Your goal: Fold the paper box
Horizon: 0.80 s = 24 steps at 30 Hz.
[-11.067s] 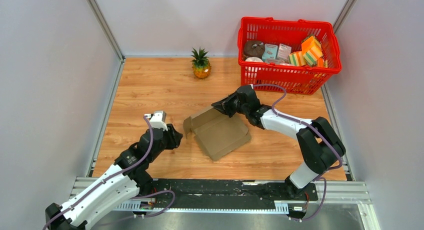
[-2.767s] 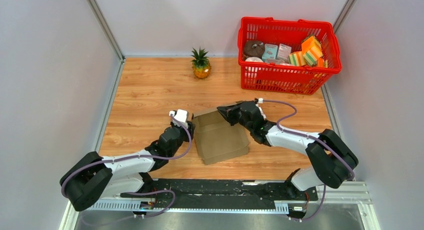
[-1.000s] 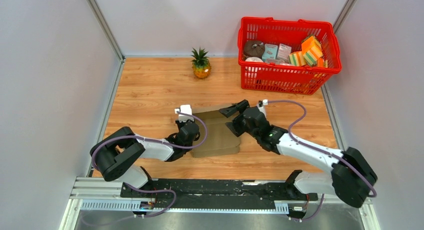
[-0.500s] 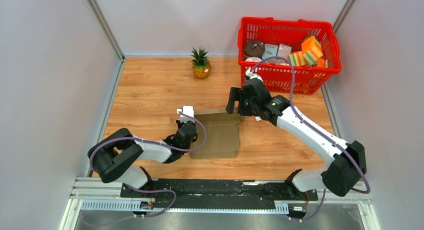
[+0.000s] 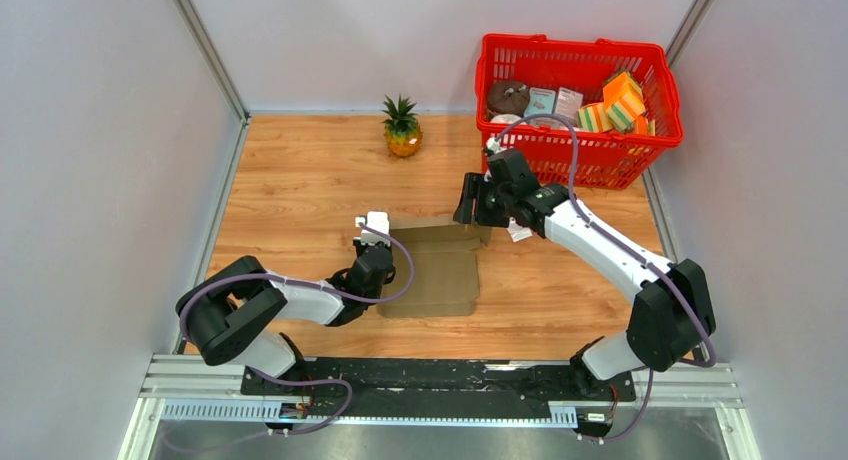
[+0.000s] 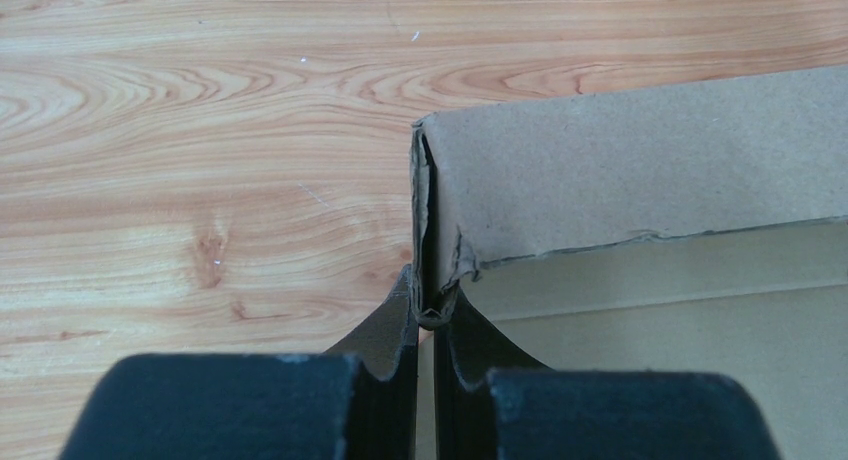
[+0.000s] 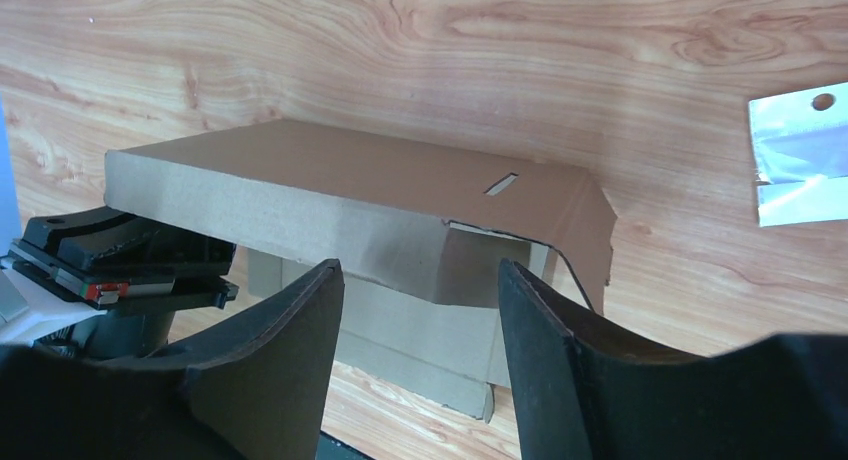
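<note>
paper box (image 5: 437,272), part folded: left gripper (image 6: 427,315) pinched on its left wall edge as anchor; right gripper (image 7: 420,272) spread wide, empty, above its far flap, likely for pressing.

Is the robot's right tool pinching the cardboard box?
No, the right tool is wide open with its fingers spread apart, not closed on the paper box; only the left tool pinches its edge.

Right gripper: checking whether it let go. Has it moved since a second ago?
Yes. The right gripper has shifted toward the red basket but is still above the paper box's far flap.
</note>
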Available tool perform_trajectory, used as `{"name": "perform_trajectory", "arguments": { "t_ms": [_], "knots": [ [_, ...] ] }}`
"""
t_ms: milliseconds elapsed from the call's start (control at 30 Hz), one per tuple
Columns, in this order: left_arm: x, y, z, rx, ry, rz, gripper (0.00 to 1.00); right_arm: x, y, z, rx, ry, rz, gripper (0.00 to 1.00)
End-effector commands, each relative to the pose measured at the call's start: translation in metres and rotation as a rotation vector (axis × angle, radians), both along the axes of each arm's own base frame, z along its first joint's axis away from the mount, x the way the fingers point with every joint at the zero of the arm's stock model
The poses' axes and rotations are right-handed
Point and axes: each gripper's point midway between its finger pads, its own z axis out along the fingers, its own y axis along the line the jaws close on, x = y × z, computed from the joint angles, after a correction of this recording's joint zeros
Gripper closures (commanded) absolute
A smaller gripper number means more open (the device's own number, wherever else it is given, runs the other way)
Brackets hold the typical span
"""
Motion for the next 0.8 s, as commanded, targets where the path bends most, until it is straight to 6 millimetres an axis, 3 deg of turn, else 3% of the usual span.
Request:
{"name": "perform_trajectory", "arguments": {
  "t_ms": [0,233,367,567,767],
  "knots": [
    [-0.008,-0.001,-0.018,0.066,0.067,-0.057,1.00,0.002,0.012,0.003,0.060,-0.026,0.038,0.38],
    [-0.010,0.000,-0.015,0.059,0.064,-0.062,1.00,0.012,0.004,0.004,0.256,-0.016,-0.063,0.56],
    [-0.010,-0.002,-0.014,0.051,0.064,-0.068,1.00,0.014,0.003,0.007,0.410,0.016,-0.055,0.60],
    [-0.011,-0.002,-0.013,0.049,0.063,-0.070,1.00,0.013,0.010,0.013,0.509,0.032,-0.027,0.62],
    [-0.011,-0.001,-0.011,0.046,0.058,-0.069,1.00,0.016,0.013,0.008,0.506,0.036,-0.018,0.63]
  ]
}}
